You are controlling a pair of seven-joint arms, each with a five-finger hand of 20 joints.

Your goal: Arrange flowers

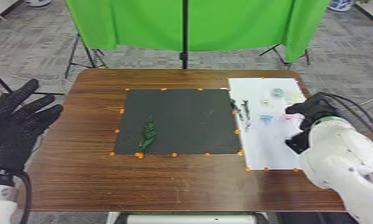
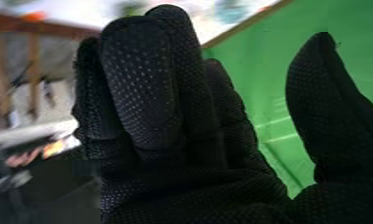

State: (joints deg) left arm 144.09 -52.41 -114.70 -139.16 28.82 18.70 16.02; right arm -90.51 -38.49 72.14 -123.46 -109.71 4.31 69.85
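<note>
My right hand [image 1: 312, 111] is over the right edge of the white sheet [image 1: 269, 150]; in the right wrist view, the same hand [image 2: 165, 110] has its fingers extended, thumb apart, holding nothing. Small flowers lie on the sheet: a pale green one [image 1: 277, 93], a yellowish one [image 1: 265, 101], a blue one [image 1: 266, 119] and a pink one [image 1: 289, 116] beside my hand. Dark thin stems [image 1: 246, 110] lie left of them. A green leaf [image 1: 150, 134] rests on the black mat [image 1: 187, 117]. My left hand [image 1: 18, 122] is open off the table's left side.
Orange dots mark the borders of mat and sheet on the brown table [image 1: 165, 182]. Behind the table hangs a green cloth [image 1: 147, 25] on black stands. A dark cable loops beside the right arm.
</note>
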